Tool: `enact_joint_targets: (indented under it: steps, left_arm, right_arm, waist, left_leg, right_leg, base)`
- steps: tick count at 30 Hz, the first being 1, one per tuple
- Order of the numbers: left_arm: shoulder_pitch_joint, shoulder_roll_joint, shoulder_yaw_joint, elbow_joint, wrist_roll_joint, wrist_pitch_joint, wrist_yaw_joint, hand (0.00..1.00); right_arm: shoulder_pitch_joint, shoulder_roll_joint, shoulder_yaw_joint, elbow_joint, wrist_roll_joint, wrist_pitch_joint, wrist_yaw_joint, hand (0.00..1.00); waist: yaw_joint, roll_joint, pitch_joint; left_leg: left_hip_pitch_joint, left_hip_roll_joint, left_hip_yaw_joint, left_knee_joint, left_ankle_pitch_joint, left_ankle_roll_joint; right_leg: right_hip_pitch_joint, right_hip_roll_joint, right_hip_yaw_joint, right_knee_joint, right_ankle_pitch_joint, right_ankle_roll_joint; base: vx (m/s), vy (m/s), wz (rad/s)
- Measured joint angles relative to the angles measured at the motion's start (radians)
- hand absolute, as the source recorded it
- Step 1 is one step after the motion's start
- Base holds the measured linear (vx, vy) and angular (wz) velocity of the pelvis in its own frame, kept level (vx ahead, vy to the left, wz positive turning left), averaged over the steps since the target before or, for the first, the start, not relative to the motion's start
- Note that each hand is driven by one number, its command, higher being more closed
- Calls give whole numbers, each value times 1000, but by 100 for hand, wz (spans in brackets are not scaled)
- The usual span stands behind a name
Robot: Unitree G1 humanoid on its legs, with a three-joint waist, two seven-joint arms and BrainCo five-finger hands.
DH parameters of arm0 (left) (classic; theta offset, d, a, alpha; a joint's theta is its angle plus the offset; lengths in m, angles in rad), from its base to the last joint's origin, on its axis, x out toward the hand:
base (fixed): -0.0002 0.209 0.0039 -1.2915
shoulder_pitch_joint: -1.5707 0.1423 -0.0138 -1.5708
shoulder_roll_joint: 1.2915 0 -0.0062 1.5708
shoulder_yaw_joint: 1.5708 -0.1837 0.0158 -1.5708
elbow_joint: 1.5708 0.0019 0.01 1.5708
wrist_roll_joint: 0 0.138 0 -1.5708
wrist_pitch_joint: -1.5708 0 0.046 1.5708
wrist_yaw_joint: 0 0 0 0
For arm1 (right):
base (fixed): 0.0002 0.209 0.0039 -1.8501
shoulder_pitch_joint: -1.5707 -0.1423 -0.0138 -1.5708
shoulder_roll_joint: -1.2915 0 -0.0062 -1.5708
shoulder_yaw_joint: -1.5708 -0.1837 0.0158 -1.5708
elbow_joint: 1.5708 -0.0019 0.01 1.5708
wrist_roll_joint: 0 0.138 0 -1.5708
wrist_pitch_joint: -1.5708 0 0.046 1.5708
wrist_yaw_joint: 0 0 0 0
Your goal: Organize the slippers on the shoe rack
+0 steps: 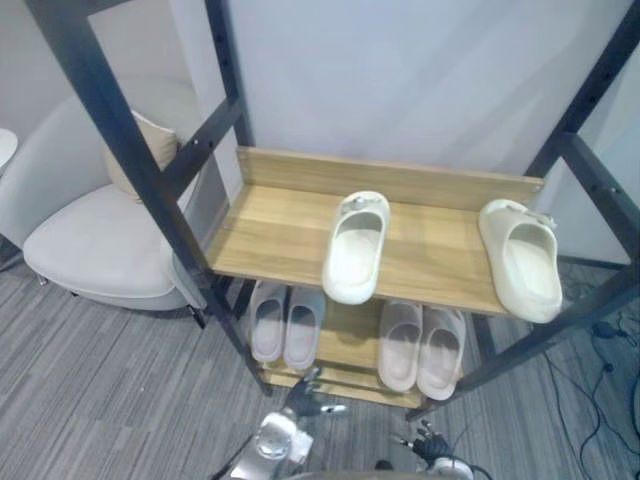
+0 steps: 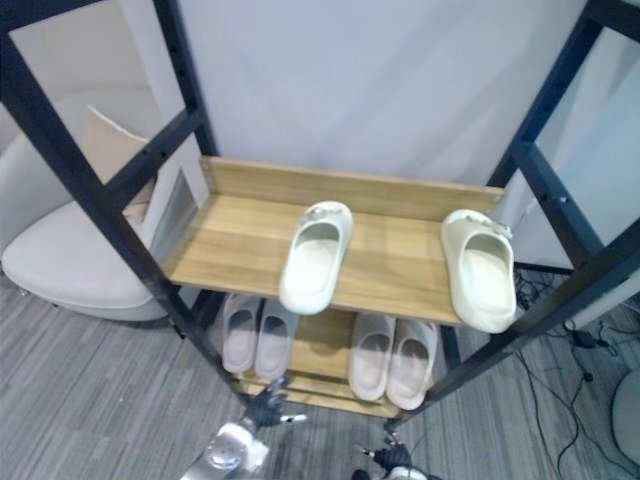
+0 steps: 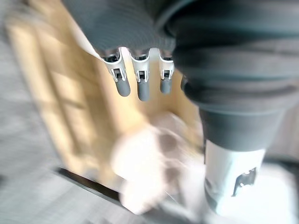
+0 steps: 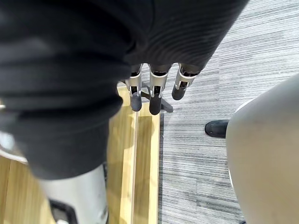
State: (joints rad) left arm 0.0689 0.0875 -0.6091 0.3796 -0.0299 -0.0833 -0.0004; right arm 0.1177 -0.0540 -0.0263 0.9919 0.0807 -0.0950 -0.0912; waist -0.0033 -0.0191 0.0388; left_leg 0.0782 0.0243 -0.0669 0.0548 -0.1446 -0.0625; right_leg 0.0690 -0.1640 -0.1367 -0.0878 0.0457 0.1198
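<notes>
Both hands are low at the bottom of the frame, the left hand [image 1: 305, 397] just in front of the rack's [image 1: 290, 235] foot and the right hand [image 1: 430, 442] beside it, lower right. Neither holds anything. The left fingers [image 3: 143, 86] hang loose and slightly apart, and the right fingers [image 4: 155, 100] hang the same way, relaxed and close side by side.

The one to watch is the right slipper [image 1: 522, 260]. It sits at the far right end of the top shelf, and its heel looks to poke past the front edge. A clumsy nudge from below could tip it to the floor. The slanted post [image 1: 560, 325] runs right next to it, so I'd guess an arm coming up on that side could clip the frame.

The middle slipper [image 1: 355, 248] lies centre frame, heel toward us, well apart from its mate and angled a bit differently. Both are cream, chunky, open-heeled, with a small ornament on the strap. They look like soft foam, easy to squeeze.

On the lower shelf two paler pairs [image 1: 285, 322] [image 1: 420, 345] sit neatly side by side.
</notes>
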Motion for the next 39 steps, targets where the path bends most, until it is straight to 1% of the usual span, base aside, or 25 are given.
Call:
enact_joint_targets:
  steps: [1,3,4,7,13,18,22,29,33,34,36,39]
  left_arm:
    - [-17,0,-45,-85,-25,-2,-12,0]
    - [-22,-1,-62,-143,-53,-8,-26,0]
    - [-25,1,-79,-187,-79,-18,-28,0]
    - [-49,1,-107,-259,-133,-26,-26,0]
    - [-71,17,-129,-417,-199,-39,-20,0]
    - [-119,15,-146,-553,-212,-43,18,0]
    - [-160,12,-140,-608,-227,-65,50,0]
    - [-206,-26,-58,-624,-226,-67,114,0]
    - [-275,-33,35,-623,-203,-67,139,0]
    - [-287,-33,51,-622,-195,-67,149,0]
    - [-313,-34,111,-605,-142,-67,172,0]
    - [-337,-35,177,-557,-96,-61,180,0]
  right_arm:
    - [2,-8,5,0,0,0,0,0]
    - [3,-14,13,0,0,1,0,0]
    - [6,-21,26,0,0,1,0,0]
    - [10,-28,36,0,-2,6,-1,0]
    - [12,-30,59,4,-2,14,-8,0]
    - [11,-30,70,5,-3,17,-9,0]
    - [11,-28,71,7,-3,25,-13,0]
    - [12,-27,72,8,-3,27,-16,0]
    - [13,-28,72,6,-3,27,-15,0]
    - [13,-28,71,5,-3,27,-15,0]
    - [14,-27,70,4,-3,29,-14,0]
    - [14,-25,69,2,-3,31,-12,0]
  waist:
    - [0,8,-6]
    - [0,15,-14]
    - [0,21,-22]
    - [1,29,-38]
    - [3,20,-48]
    - [6,14,-57]
    - [9,13,-60]
    - [11,12,-60]
    - [11,10,-60]
    - [11,9,-61]
    - [12,9,-64]
    - [11,6,-62]
  left_leg:
    - [0,0,0,0,0,0]
    - [0,1,-1,0,0,0]
    - [1,1,0,0,0,0]
    - [10,2,0,1,0,0]
    - [24,3,5,2,0,0]
    - [-2,3,5,20,-2,-2]
    - [-3,3,4,26,-2,-2]
    - [-8,3,3,36,-4,-1]
    - [-19,3,6,36,-5,-2]
    - [-26,2,7,37,-5,-2]
    - [-30,4,18,39,-5,-3]
    - [-28,4,23,38,-8,-3]
  right_leg:
    - [1,0,-1,0,0,-1]
    - [1,0,-2,0,1,-1]
    - [1,0,-1,0,1,-2]
    - [11,0,-2,0,2,-5]
    - [28,1,7,0,-1,-12]
    - [-1,1,16,22,0,-6]
    - [-1,0,16,28,0,-6]
    - [-2,-1,18,31,-1,-7]
    - [-14,-1,22,33,-3,-9]
    - [-22,-1,23,34,-3,-8]
    - [-37,1,34,39,0,-5]
    - [-37,1,37,39,0,-5]
  base:
    - [0,0,0]
    - [-33,-18,0]
    - [-37,-20,-1]
    - [-44,-17,0]
    - [-66,-19,-3]
    - [-32,-9,-1]
    - [-8,-2,0]
    - [-25,-7,0]
    - [-12,-4,-2]
    - [-6,-1,-5]
    - [10,1,-11]
    - [19,6,-6]
